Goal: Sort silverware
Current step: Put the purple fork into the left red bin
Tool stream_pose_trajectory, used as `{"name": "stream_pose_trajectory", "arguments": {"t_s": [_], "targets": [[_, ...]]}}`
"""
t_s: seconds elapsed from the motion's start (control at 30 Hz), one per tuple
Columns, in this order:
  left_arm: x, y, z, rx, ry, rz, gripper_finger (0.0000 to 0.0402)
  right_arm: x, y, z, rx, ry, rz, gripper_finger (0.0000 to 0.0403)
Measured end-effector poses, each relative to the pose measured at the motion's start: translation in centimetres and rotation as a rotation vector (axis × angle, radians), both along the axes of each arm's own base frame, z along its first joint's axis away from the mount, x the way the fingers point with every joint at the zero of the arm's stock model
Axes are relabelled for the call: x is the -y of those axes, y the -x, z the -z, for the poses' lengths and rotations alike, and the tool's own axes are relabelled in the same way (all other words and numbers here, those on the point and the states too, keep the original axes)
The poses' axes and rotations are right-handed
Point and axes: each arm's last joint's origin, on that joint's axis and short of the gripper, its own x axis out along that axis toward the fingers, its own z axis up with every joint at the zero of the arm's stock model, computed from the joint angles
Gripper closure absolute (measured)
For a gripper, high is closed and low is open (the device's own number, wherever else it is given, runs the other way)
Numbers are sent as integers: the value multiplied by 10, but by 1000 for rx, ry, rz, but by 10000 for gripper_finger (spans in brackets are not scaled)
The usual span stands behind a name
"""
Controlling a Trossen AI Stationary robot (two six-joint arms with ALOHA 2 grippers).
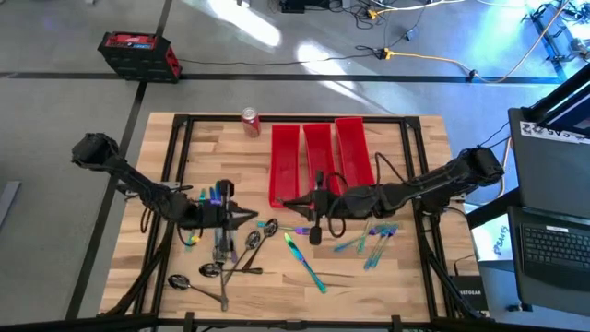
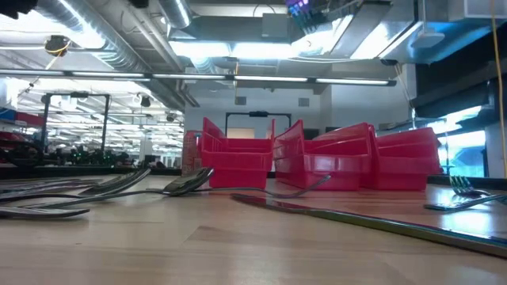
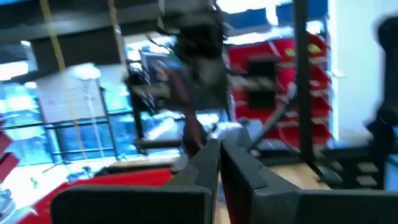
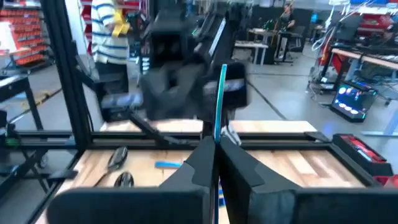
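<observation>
High view: silverware (image 1: 277, 242) scattered along table's (image 1: 406, 277) front half, teal-purple and dark pieces. Right gripper (image 4: 217, 144) mid-table, pinching teal piece (image 4: 219, 102) upright. Left gripper (image 1: 253, 218) facing it, closed, empty.

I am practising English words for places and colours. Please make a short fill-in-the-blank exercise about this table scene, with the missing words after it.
1. The three long bins on the table are ____ in colour.
2. The soda can stands beside the bins, toward the ____ arm's side of the table.
3. The right gripper is shut on a slim teal ____ that stands upright between its fingers.
4. The left gripper holds ____.

Missing words: red; left; utensil; nothing
</observation>
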Motion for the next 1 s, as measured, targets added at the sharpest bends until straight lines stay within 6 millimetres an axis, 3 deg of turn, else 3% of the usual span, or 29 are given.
{"name": "stream_pose_trajectory", "arguments": {"t_s": [0.5, 1.0], "targets": [[-30, -15, -3, 18, -39, -25, 300, 14, -10, 8, -17, 37, -94, 403], [-46, -22, 1, -1, 77, -48, 292, 42, -16, 9, -22, 115, -118, 403]]}}
